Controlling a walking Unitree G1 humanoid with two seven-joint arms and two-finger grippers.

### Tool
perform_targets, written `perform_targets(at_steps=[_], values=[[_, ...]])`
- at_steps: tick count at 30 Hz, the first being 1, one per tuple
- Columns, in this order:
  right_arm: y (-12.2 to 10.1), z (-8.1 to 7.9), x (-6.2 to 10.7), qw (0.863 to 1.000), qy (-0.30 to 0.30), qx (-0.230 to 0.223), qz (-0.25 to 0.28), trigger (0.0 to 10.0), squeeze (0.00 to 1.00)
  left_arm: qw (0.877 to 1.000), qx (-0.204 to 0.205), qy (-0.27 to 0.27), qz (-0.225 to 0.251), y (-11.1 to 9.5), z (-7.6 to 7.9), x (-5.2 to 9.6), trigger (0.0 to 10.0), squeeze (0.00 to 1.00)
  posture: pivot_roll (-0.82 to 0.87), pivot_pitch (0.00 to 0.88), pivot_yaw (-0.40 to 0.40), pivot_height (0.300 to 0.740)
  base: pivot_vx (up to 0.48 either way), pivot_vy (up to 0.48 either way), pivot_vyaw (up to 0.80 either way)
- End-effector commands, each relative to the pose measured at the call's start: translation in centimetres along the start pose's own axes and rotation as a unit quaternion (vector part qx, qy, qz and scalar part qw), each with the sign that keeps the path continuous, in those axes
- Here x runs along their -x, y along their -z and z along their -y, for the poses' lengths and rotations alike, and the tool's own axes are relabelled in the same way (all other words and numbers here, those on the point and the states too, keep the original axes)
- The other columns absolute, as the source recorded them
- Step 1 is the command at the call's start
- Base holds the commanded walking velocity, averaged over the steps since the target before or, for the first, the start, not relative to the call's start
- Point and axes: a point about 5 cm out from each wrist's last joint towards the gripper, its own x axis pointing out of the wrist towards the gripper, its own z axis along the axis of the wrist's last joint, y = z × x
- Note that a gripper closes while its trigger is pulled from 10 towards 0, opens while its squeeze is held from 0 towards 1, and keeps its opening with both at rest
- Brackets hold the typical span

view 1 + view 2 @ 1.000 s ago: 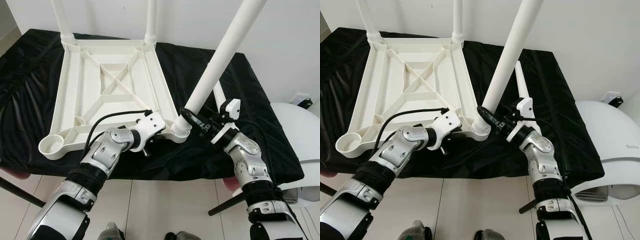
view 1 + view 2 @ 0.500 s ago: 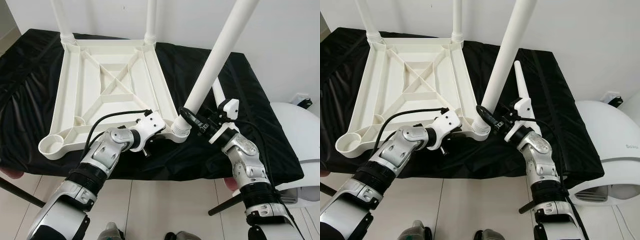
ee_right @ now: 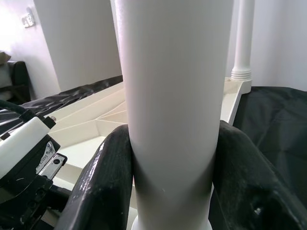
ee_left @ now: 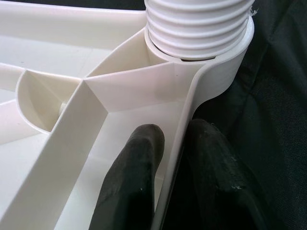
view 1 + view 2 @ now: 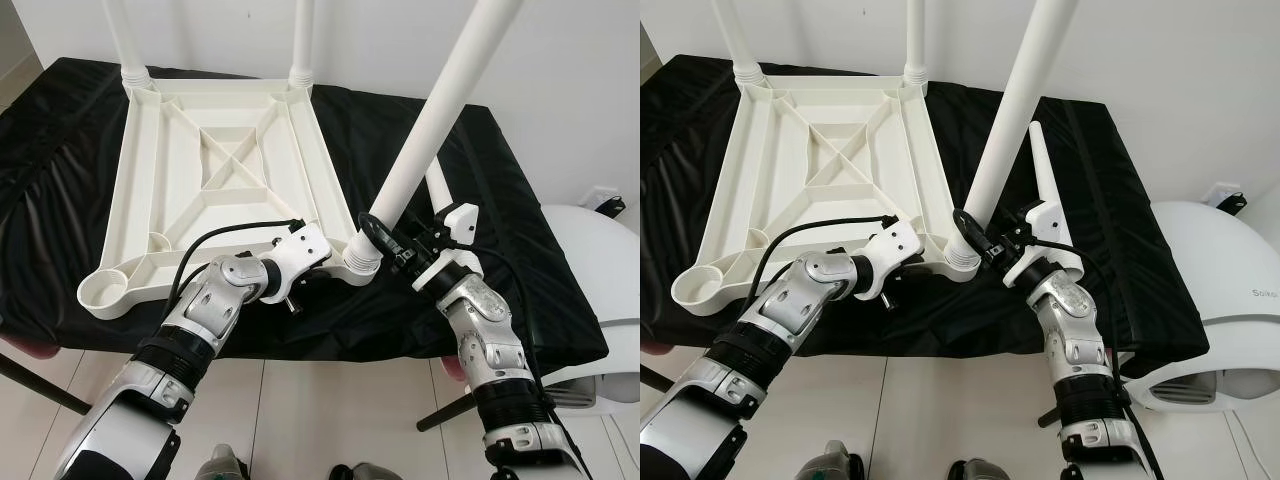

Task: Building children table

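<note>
Two tools work at the near right corner of an upturned white children's table top (image 5: 215, 170), which lies on a desk covered with black cloth (image 5: 480, 170). The left tool (image 4: 172, 143) pinches the top's near rim just left of the corner socket (image 5: 360, 262), one finger (image 4: 136, 177) inside the frame and the other outside against the cloth. The right tool (image 3: 170, 158) clamps the lower end of a white leg (image 5: 440, 110) that stands in that socket and leans up to the right. Two more legs stand upright in the far corners, left (image 5: 120, 35) and right (image 5: 302, 35). One loose leg (image 5: 1045, 170) lies on the cloth just right of the right tool. The near left socket (image 5: 105, 292) holds nothing.
</note>
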Motion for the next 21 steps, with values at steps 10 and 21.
perform_targets(at_steps=[10, 21], values=[[1.9, -1.1, 0.7, 0.999, 0.018, -0.021, -0.041, 10.0, 0.0, 0.999, -0.02, -0.005, 0.033, -2.0, -0.1, -0.1, 10.0, 0.0, 0.03, 0.041, -0.065, 0.74, 0.0, 0.0, 0.0], [1.3, -2.2, 0.4, 0.999, 0.026, -0.009, -0.031, 10.0, 0.0, 0.999, -0.018, -0.007, 0.033, -2.0, -0.2, -0.1, 10.0, 0.0, 0.02, 0.05, -0.068, 0.74, 0.0, 0.0, 0.0]])
